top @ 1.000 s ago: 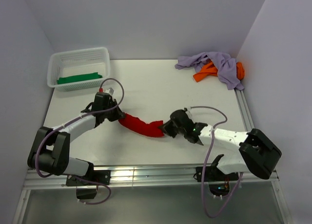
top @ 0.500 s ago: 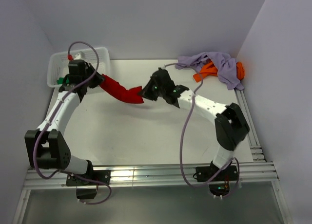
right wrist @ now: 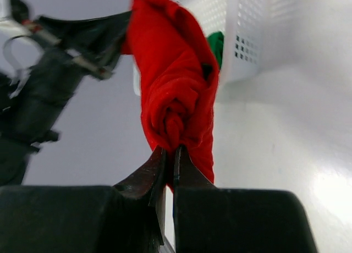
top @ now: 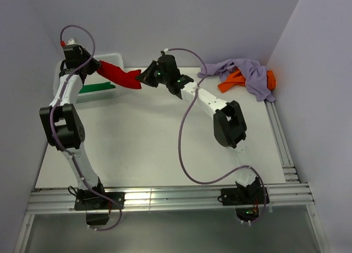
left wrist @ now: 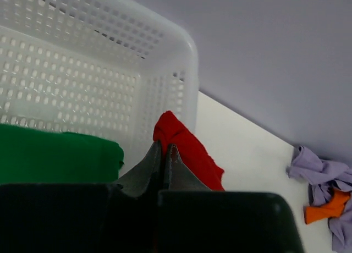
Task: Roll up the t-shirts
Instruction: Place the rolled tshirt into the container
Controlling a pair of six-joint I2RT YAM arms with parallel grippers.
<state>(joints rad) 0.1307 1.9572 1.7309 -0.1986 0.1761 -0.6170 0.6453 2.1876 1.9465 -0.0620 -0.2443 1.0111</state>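
A rolled bright red t-shirt (top: 120, 75) hangs in the air between both grippers, at the right end of the white lattice basket (top: 66, 71). My left gripper (top: 97, 66) is shut on its left end; the red cloth shows in the left wrist view (left wrist: 187, 148). My right gripper (top: 144, 78) is shut on its right end, where the roll's spiral shows in the right wrist view (right wrist: 176, 99). A folded green t-shirt (top: 97, 88) lies in the basket. Lavender (top: 247, 74) and orange (top: 234, 82) t-shirts lie heaped at the back right.
The basket's wall (left wrist: 110, 71) is just beyond the left fingers. Grey walls close in the table at the back and both sides. A metal rail (top: 165, 198) runs along the near edge by the arm bases.
Both arms have carried the red roll up off the table's middle and back-left, until it hangs by the basket's right end.
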